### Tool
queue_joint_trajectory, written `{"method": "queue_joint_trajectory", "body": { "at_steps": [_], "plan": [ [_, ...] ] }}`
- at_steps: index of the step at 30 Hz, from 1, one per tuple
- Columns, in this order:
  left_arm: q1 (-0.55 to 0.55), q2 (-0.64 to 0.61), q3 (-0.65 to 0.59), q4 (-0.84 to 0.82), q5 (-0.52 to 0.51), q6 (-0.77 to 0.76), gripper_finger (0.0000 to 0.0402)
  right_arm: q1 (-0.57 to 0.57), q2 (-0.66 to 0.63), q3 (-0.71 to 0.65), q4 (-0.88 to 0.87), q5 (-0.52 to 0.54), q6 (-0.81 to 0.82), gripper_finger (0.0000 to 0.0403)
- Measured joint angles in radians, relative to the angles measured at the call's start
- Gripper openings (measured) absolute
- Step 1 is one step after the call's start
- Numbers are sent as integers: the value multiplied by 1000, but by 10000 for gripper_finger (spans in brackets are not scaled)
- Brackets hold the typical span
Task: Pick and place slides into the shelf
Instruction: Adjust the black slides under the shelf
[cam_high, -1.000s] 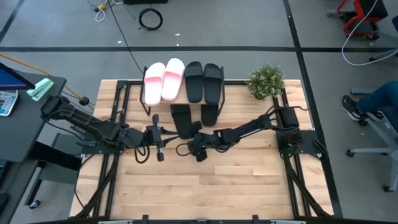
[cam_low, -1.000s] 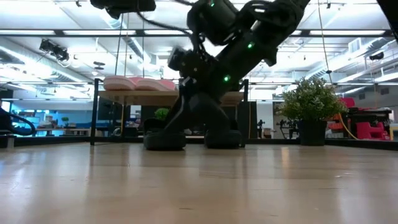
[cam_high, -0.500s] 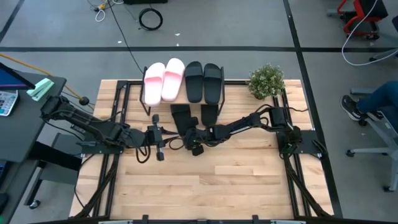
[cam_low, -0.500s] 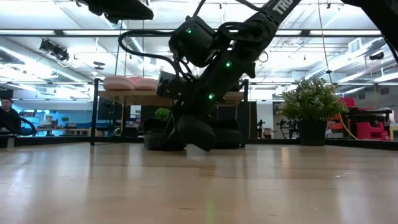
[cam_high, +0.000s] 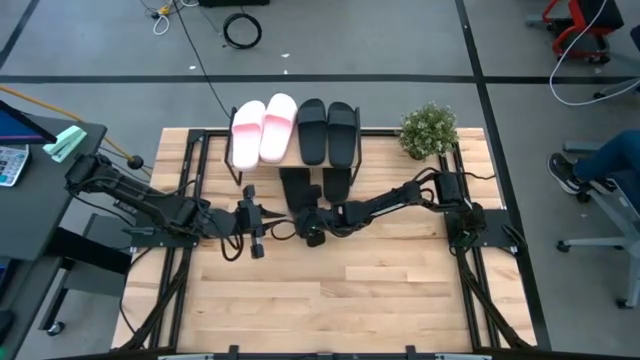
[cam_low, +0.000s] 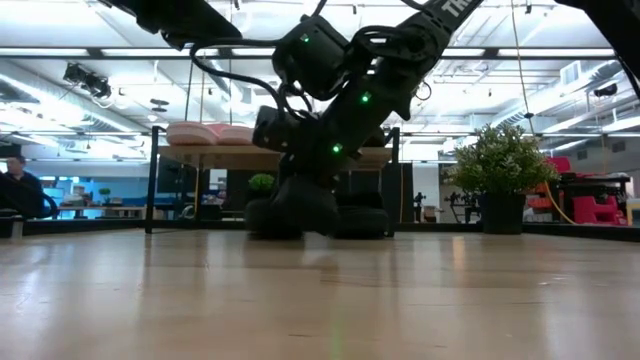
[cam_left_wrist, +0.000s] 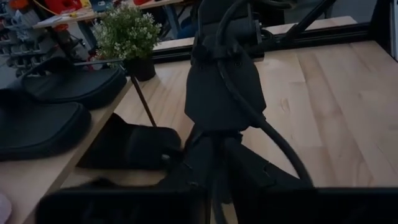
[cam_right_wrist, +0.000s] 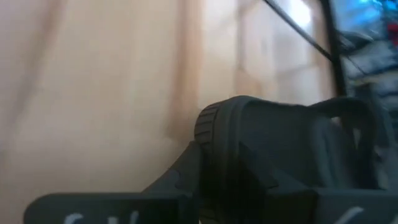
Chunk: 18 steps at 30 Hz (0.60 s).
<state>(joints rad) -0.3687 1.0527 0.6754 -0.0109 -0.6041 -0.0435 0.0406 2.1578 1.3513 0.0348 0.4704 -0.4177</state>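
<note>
Since a second ago the right gripper (cam_high: 312, 226) has swung left onto the left black slide (cam_high: 296, 189) in front of the shelf (cam_high: 292, 160) and clamped its heel; left gripper (cam_high: 252, 219) hovers well above the table, fingers nearly together, holding nothing; pink pair (cam_high: 262, 128) and black pair (cam_high: 327, 130) lie on top; bare tabletop (cam_high: 330, 300) stretches forward

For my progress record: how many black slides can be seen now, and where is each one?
4. Two black slides lie on the shelf top, beside the pink pair. Two more lie on the table in front, one at the right gripper. None seems hidden.
</note>
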Motion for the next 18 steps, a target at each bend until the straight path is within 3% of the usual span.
{"method": "queue_joint_trajectory", "body": {
  "at_steps": [5,18],
  "plan": [
    [0,0,0,-1,0,-24,39,-13,-2,0,7,98,7,63],
    [0,0,0,-1,0,-31,28,-109,-7,0,-14,63,66,60]
  ]
}}
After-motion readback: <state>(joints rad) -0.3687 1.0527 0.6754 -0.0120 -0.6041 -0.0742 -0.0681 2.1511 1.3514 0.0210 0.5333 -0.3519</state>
